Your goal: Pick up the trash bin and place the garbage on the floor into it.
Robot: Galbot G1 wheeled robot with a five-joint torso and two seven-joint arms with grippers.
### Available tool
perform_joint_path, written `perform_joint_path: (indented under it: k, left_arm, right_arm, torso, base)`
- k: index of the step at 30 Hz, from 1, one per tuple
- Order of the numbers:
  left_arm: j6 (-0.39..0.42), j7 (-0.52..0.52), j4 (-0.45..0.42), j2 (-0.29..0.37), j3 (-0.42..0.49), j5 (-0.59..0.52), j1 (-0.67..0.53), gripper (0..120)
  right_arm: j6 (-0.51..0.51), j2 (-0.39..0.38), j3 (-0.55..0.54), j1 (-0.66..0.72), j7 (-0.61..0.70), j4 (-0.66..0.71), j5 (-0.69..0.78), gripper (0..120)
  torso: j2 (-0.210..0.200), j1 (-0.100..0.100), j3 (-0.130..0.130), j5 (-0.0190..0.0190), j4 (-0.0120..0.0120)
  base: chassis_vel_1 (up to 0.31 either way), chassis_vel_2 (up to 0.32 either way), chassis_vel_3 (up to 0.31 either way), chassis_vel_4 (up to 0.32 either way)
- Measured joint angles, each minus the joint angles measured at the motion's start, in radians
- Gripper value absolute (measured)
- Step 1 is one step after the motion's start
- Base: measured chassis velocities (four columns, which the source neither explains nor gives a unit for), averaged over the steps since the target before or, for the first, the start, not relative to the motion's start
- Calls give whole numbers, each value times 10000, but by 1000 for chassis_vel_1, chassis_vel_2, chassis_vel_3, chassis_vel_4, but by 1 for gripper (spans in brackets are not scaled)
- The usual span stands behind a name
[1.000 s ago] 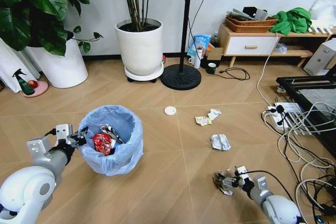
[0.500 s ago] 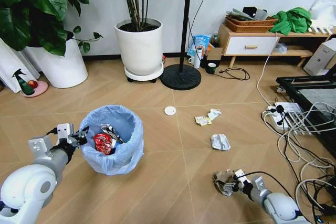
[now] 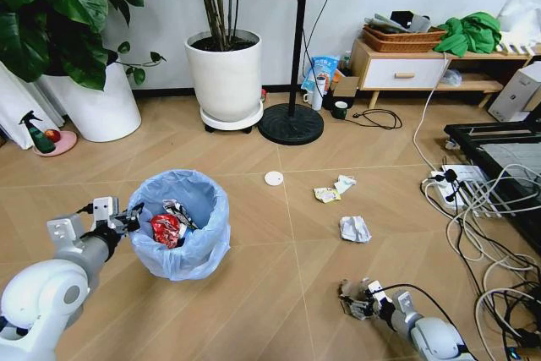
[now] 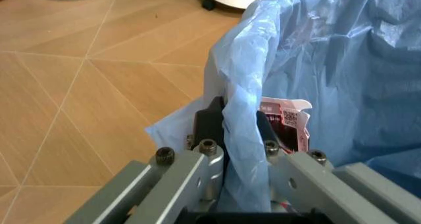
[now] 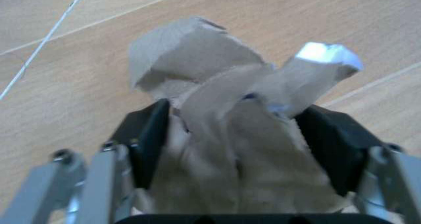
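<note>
The trash bin (image 3: 182,230), lined with a light-blue bag (image 4: 316,61), stands at the left on the floor (image 3: 279,268). My left gripper (image 3: 127,221) is shut on its left rim, the bag pinched between the fingers (image 4: 209,125). A red packet (image 3: 165,230) and a red-and-white wrapper (image 4: 289,128) lie inside. Low at the right, my right gripper (image 3: 359,300) is closing on a crumpled grey-brown paper wad (image 5: 217,105) just above the floor. More garbage lies loose: a white disc (image 3: 274,178), two small wads (image 3: 328,194) and a white wad (image 3: 355,228).
A fan stand base (image 3: 291,123) and white plant pots (image 3: 225,82) stand behind. Cables and a power strip (image 3: 456,192) sprawl along the right. A low cabinet (image 3: 401,69) sits at the back right. Bare planks lie between bin and right gripper.
My right arm has come down and now has the paper wad between its fingers. The left gripper keeps its hold on the bin rim.
</note>
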Motion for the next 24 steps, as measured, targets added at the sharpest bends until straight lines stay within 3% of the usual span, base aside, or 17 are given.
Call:
perform_joint_path:
  k: [10,18,22,24]
  left_arm:
    - [3,317,312,294,35,-187,-72,0]
    - [12,466,522,480,182,-242,-277,0]
    - [12,587,697,554,268,-241,-381,0]
    - [12,669,973,629,477,-246,-677,0]
  right_arm:
    - [53,202,-3,200,690,-17,213,25]
    - [-341,160,46,458,1281,966,1025,11]
    - [-659,-64,-136,904,1572,1651,1644,2]
    - [-938,-539,-519,1414,2058,2461,2478,0]
  torso:
    - [0,0,1,8,0]
    - [0,0,0,8,0]
    - [-1,0,1,4,-1]
    - [-1,0,2,8,4]
  base:
    - [0,0,0,0]
    - [0,0,0,0]
    - [0,0,0,0]
    - [0,0,0,0]
